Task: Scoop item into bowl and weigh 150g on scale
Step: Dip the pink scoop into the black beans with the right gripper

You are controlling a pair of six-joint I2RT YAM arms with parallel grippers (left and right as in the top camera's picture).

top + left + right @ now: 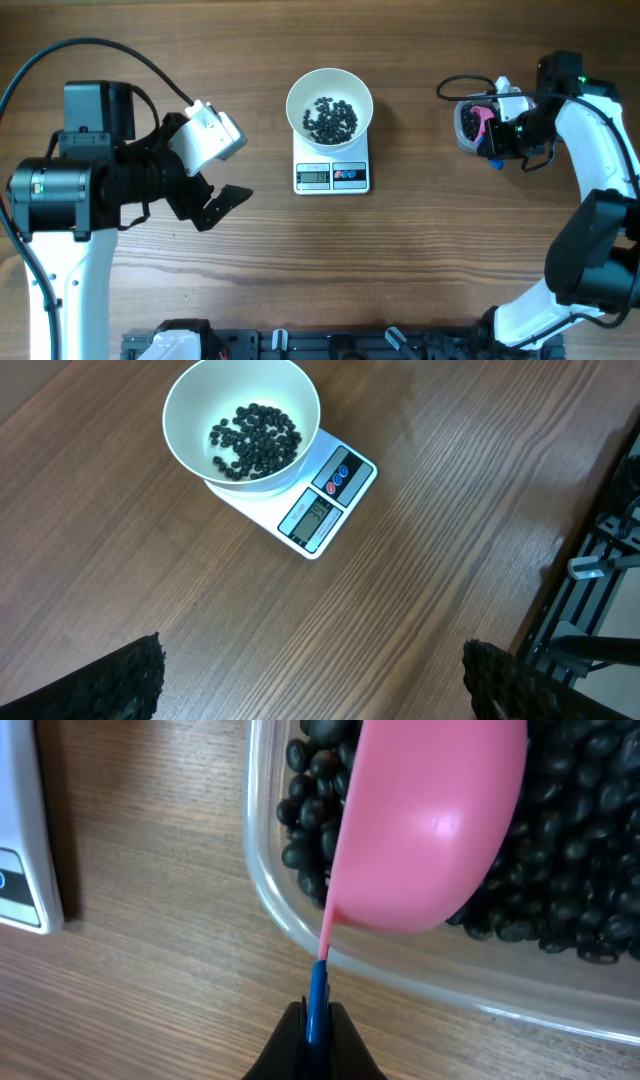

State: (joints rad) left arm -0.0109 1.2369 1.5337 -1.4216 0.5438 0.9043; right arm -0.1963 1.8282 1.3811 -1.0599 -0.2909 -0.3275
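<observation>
A: Now, layout entry. Where does the item sit?

B: In two places. A thin layer of the item [330,118] lies in the bowl [300,88], which stands on the scale [332,178], with the display edge at 6 o'clock in the overhead view. The bulk fills the clear tub [290,925] at the table's 3 o'clock side.

A: Grippers?

B: The right gripper [316,1025] is clamped on the blue handle of the pink scoop [430,830]. The cup hangs over the tub's near wall, above the beads. The left gripper [215,208] stands spread wide and grasps nothing. It is at roughly 8 o'clock from the bowl, well apart from it.

A: Which relation governs the next move?

B: Seen from overhead, the bowl lies at 9 o'clock from the scoop, well apart, with bare table between. In the right wrist view the scoop's long axis runs 6 to 12, handle at 6 and cup at 12. The right arm holds the tool, so the carry is judged to be its job.

A: What is unresolved?

B: The wrist camera shows only the cup's smooth outer shell, so whether it is loaded cannot be told. In the overhead view the gripper and a cable cover most of the scoop. The display digits are small but look like 39. The thin layer suggests more scoops are needed.
</observation>
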